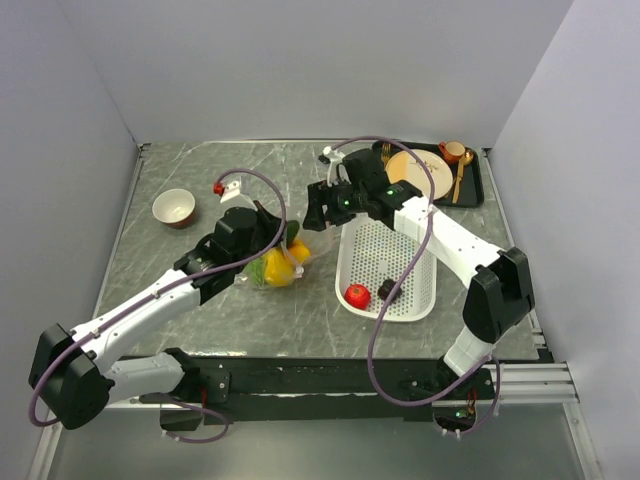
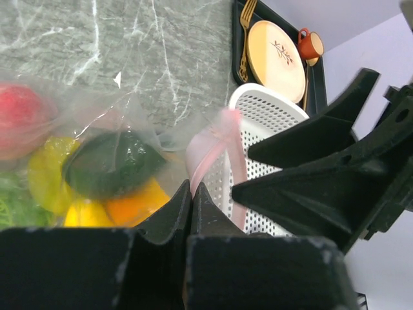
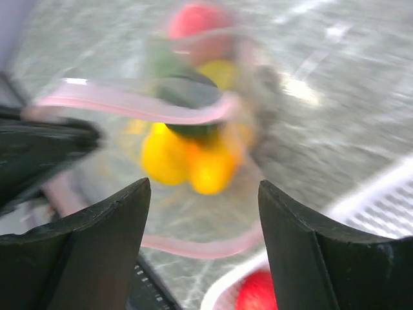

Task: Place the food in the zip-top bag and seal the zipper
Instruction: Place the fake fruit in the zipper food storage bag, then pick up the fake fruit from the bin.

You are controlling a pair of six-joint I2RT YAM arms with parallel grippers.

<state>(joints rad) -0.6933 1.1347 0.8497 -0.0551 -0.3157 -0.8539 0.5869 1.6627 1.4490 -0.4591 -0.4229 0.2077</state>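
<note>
The zip-top bag (image 1: 272, 266) lies between the arms and holds several toy fruits. In the left wrist view I see the avocado (image 2: 113, 161), mango (image 2: 137, 201), lemon (image 2: 46, 175), peach (image 2: 18, 119) and grapes (image 2: 11, 208) inside it. My left gripper (image 2: 191, 187) is shut on the pink zipper (image 2: 210, 148) at the bag's mouth. My right gripper (image 3: 203, 187) is open and empty just above the open mouth, whose zipper (image 3: 129, 103) gapes in a loop. The red tomato (image 1: 357, 294) and the small dark piece (image 1: 388, 289) lie in the white basket (image 1: 400, 250).
A brown bowl (image 1: 173, 207) stands at the back left. A dark tray (image 1: 478, 190) at the back right holds a cream plate (image 1: 415, 170), an orange cup (image 1: 452, 151), a fork and a spoon. The basket sits right beside the bag.
</note>
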